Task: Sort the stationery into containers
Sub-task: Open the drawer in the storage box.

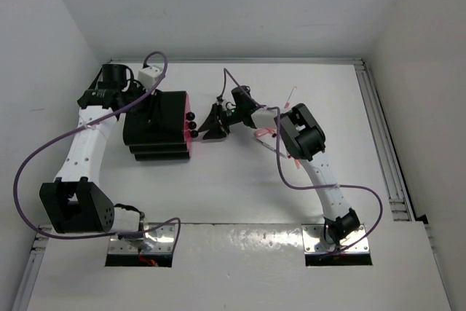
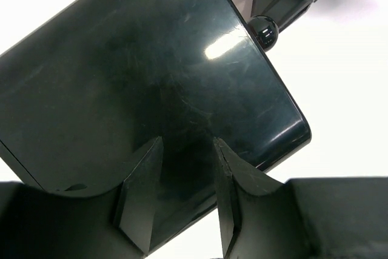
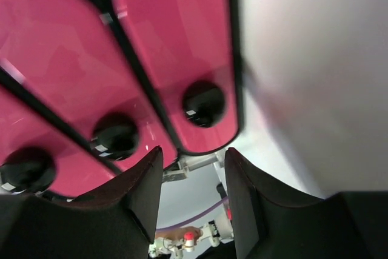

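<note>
At left, the left gripper (image 2: 185, 150) hangs spread and empty over the black drawer unit (image 1: 156, 125); the right gripper (image 3: 193, 162), also spread and empty, faces its pink drawers (image 3: 176, 47); pink pens (image 1: 263, 133) lie on the table (image 1: 240, 194) further right

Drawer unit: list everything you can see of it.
The drawer unit is a glossy black stepped box, plastic-looking, standing on the white table left of centre. Three bright pink drawer fronts with rounded ends face toward the right arm, each with a round black knob; all look shut. The open left gripper hangs over its top, contact unclear. The open right gripper faces the knobs without touching.
</note>
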### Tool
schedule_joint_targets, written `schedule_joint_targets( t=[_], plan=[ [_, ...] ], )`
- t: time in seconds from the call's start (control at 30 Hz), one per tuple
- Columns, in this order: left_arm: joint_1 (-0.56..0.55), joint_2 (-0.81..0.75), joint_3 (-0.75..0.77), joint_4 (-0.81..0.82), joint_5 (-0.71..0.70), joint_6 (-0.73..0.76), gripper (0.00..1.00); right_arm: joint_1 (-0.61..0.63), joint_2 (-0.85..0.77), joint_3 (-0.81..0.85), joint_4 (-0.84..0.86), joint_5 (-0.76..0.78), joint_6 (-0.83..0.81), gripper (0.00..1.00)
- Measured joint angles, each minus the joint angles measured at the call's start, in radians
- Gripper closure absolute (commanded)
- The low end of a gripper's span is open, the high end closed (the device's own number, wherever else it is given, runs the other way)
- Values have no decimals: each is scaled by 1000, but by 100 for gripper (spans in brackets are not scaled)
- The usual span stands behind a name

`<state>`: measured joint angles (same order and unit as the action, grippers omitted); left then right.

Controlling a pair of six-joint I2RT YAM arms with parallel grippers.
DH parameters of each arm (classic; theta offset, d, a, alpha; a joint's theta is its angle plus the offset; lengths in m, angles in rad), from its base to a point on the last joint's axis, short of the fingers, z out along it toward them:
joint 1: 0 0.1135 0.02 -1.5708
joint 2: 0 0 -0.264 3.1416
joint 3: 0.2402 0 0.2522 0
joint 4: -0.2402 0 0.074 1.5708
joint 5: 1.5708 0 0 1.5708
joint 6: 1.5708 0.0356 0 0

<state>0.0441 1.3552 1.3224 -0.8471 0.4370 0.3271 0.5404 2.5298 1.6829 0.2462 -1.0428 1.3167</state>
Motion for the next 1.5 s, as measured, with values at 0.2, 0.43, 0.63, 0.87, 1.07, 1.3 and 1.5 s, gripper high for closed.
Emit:
schedule_joint_targets(
  t=[0.2, 0.43, 0.63, 0.87, 1.07, 1.3, 1.5],
  plan=[
    [0, 5, -7, 3, 0, 0, 56, 4, 34, 14, 14, 16, -3, 57],
    [0, 6, -19, 3, 0, 0, 56, 28, 77, 70, 51, 36, 3, 59],
    [0, 6, -25, 5, 0, 0, 56, 38, 86, 80, 59, 63, 11, 63],
    [-2, 6, -37, 18, -11, -2, 56, 38, 89, 87, 50, 63, 14, 82],
    [5, 6, -39, 27, -27, -15, 56, 29, 85, 84, 33, 64, -22, 100],
    [11, 9, -43, 52, -68, -21, 55, -14, 8, -5, -47, 70, -126, 100],
    [12, 15, -44, 75, -109, -22, 55, -56, -41, -68, -108, 72, -200, 100]
  ],
)
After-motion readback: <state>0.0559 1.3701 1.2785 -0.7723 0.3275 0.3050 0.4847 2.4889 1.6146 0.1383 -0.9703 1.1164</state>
